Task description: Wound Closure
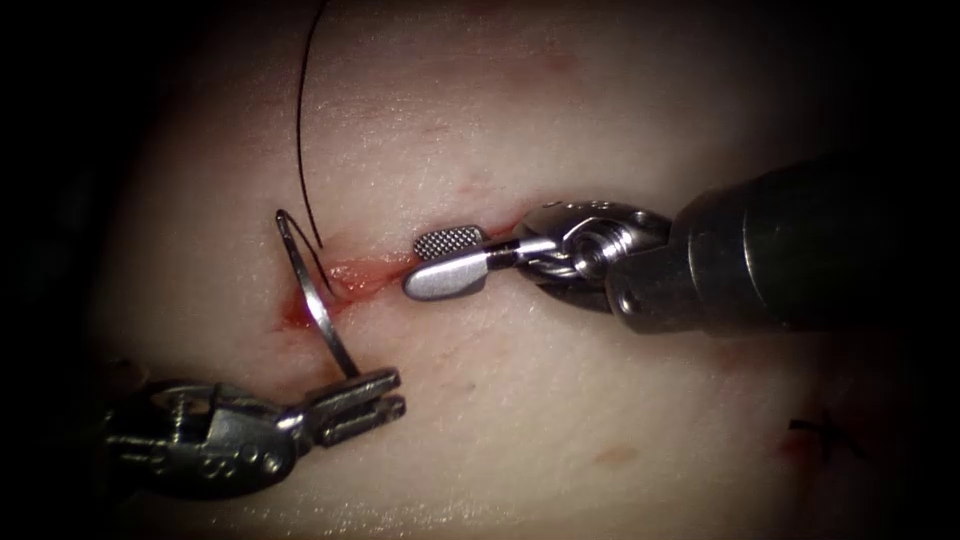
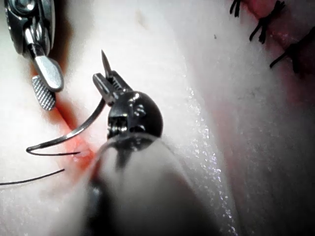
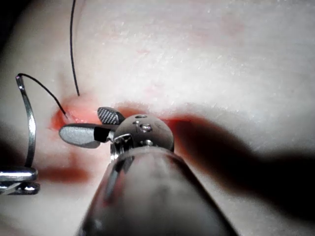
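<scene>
Pale tissue [image 1: 560, 420] covers the bench scene, smooth and faintly mottled, darkening toward its edges. Across its middle runs the cut [image 1: 350, 275], a short slit wet with red fluid [image 1: 298, 315] that pools at its left end.

From 8 o'clock in the endoscope view the left tool [image 1: 365, 400] reaches in, its jaws clamped on the needle [image 1: 315, 295] near the pointed end; in the left wrist view the sharp tip [image 2: 104, 58] sticks out just past the jaws. From that grip the thin, bright steel curve rises toward 11 o'clock, passing in front of the cut's left end. It appears to stand clear of the tissue, though whether it touches the surface where it crosses the cut cannot be told. At the needle's far end the thread [image 1: 303, 120] is attached: it dips into the cut's left end, and a dark strand runs from there up toward 12 o'clock and out of the picture.

From 3 o'clock comes the right tool [image 1: 448, 262], jaws parted a little and holding nothing, its tips over the cut just right of the needle.

Bare tissue lies open toward 12 and 6 o'clock of the cut. At 4 o'clock, well apart, sits a dark stitch [image 1: 825, 435] by a small red mark.
</scene>
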### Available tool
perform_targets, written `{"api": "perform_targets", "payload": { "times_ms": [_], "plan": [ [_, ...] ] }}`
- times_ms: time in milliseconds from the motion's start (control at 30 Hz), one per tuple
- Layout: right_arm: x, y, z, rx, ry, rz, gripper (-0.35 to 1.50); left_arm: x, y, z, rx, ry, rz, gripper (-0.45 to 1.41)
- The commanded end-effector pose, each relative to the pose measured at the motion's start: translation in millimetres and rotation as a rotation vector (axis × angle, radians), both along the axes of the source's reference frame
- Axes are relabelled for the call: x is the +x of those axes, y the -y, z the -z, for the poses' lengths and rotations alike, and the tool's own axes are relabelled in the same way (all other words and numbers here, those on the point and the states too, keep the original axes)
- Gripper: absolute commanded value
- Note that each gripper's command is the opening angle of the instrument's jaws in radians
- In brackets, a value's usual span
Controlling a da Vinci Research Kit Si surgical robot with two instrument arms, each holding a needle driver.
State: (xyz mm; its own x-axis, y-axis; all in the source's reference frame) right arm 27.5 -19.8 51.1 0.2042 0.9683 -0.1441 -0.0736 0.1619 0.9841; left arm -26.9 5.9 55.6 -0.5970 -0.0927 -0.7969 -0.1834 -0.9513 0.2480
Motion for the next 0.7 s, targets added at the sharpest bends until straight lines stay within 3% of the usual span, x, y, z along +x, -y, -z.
{"api": "perform_targets", "payload": {
  "times_ms": [33, 433, 700],
  "plan": [
    [0.5, 0.6, -0.3, 0.003, -0.005, 0.003, 1.33, -0.6, 0.4, -0.4, 0.001, 0.0, -0.009, -0.45],
    [0.4, 0.1, -0.1, 0.009, -0.03, -0.001, 1.31, -1.1, -0.9, 1.5, -0.081, 0.024, -0.063, -0.45],
    [1.0, 0.4, 0.2, 0.049, -0.09, 0.028, 1.26, -2.1, -0.1, 1.0, -0.126, 0.043, -0.101, -0.45]
  ]
}}
